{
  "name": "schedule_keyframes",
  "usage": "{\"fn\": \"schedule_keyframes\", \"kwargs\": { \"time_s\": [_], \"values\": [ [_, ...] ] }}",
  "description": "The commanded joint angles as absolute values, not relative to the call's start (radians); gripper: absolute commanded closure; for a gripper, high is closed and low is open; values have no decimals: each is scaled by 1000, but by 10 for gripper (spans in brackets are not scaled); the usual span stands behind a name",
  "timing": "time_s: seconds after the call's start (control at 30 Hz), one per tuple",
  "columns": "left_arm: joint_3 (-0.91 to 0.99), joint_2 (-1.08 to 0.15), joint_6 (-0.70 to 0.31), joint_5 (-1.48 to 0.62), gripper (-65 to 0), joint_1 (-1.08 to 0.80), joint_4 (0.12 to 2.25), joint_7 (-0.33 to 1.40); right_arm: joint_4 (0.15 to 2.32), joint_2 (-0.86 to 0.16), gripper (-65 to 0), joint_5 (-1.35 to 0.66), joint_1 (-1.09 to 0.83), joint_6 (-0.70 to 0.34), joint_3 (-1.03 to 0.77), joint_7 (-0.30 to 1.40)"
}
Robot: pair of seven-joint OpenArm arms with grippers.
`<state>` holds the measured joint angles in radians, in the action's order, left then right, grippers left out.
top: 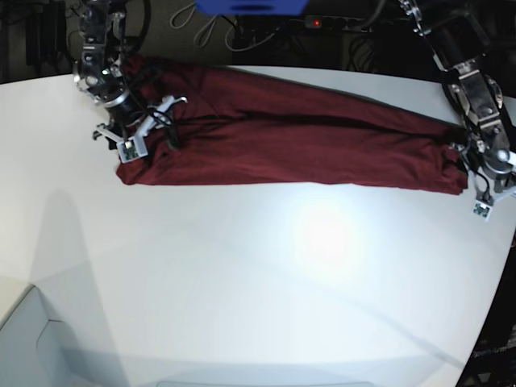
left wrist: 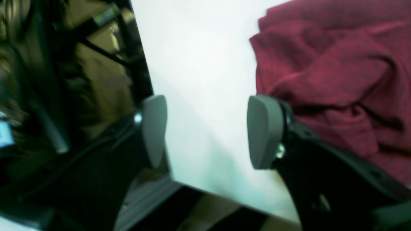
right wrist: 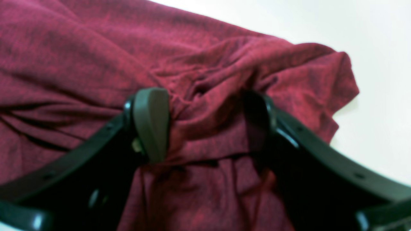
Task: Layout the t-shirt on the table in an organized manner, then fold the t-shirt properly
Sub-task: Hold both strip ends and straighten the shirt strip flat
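- bench (top: 242,274): white, glossy, no readable writing anywhere.
- t-shirt (top: 282,145): maroon, stretched in a long wrinkled band across the far side of the bench, between both arms.
- right hand (right wrist: 205,125): low on the shirt's end, pads spread wide with bunched fabric between them.
- left hand (left wrist: 207,131): released, pads apart over bare bench, shirt just beside.

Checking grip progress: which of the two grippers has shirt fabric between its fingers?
The right gripper: bunched t-shirt fills its gap. The left gripper frames only bare table.
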<state>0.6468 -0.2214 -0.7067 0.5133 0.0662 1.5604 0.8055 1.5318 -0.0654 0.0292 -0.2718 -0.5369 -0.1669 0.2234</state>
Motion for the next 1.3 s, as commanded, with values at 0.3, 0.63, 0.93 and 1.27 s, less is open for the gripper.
{"fn": "schedule_keyframes", "kwargs": {
  "time_s": [0.3,0.63,0.93,1.27],
  "values": [
    [892,-242,-698,117,-384,59,1569,900,1547,-50,-373,21,-265,-538,-165,203],
    [917,-236,-698,-56,-390,33,1492,918,1550,-50,-373,21,-265,-538,-136,203],
    [915,-243,-698,-59,-650,42,1432,917,1554,-50,-373,21,-265,-538,-136,203],
    [914,-271,-698,-58,-650,117,1248,891,1554,-50,-373,21,-263,-538,-136,203]
  ]
}}
